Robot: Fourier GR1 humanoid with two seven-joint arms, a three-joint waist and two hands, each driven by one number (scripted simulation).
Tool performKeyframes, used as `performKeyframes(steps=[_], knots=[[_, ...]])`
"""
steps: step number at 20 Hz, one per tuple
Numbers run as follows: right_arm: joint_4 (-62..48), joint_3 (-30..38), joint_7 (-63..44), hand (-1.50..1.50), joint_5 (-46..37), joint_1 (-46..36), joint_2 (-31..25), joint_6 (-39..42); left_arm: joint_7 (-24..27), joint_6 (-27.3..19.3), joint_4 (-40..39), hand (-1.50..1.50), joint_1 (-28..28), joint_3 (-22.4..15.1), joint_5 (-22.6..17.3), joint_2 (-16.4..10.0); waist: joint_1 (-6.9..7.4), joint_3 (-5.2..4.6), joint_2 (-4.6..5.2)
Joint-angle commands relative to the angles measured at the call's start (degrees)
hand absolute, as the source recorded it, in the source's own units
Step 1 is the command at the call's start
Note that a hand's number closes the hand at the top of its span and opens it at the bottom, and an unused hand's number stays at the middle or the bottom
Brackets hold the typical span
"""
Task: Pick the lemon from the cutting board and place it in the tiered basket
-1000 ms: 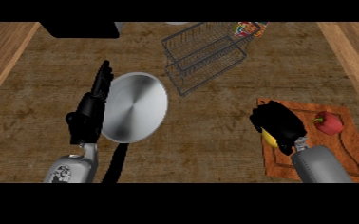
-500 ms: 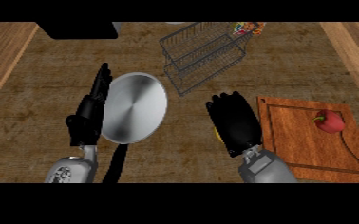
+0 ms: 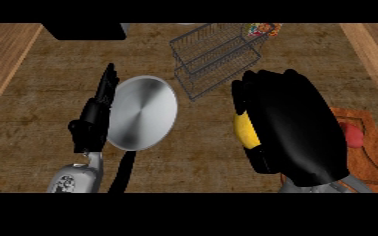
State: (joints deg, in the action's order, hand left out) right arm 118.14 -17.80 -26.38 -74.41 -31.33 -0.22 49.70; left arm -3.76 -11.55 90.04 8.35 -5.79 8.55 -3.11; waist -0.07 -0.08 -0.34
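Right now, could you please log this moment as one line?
right hand: shut on lemon | left hand: open beside pan | basket: no lemon

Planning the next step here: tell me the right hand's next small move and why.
Probably carry the lemon onward, away from the robot and slightly left, until it is over the tiered basket. The right hand is curled round the lemon, which is off the cutting board, but the hand shows nearer than the basket, not above it.
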Motion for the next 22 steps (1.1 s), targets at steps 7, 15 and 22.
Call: performKeyframes(steps=[7, 15, 22], knots=[[-6.7, 14.9, -17.3, 1.50, 25.4, -17.9, 0.2, -1.5, 2.1, 2.1, 0.1, 0.00, -1.8, 0.6, -1.6, -0.5, 1.16, 0.01, 0.20], [-23.6, 14.9, -17.1, 1.50, 23.6, -29.4, 0.2, -9.2, -0.9, 2.3, 2.0, 0.00, 0.0, 1.5, -1.0, -1.1, 0.72, 0.05, 0.32], [-37.7, 14.7, -4.9, 1.50, 18.3, -30.0, -6.3, -18.8, 2.5, 1.3, -3.3, 0.00, 1.2, 2.1, -0.2, 0.1, 0.56, 0.05, 0.54]])
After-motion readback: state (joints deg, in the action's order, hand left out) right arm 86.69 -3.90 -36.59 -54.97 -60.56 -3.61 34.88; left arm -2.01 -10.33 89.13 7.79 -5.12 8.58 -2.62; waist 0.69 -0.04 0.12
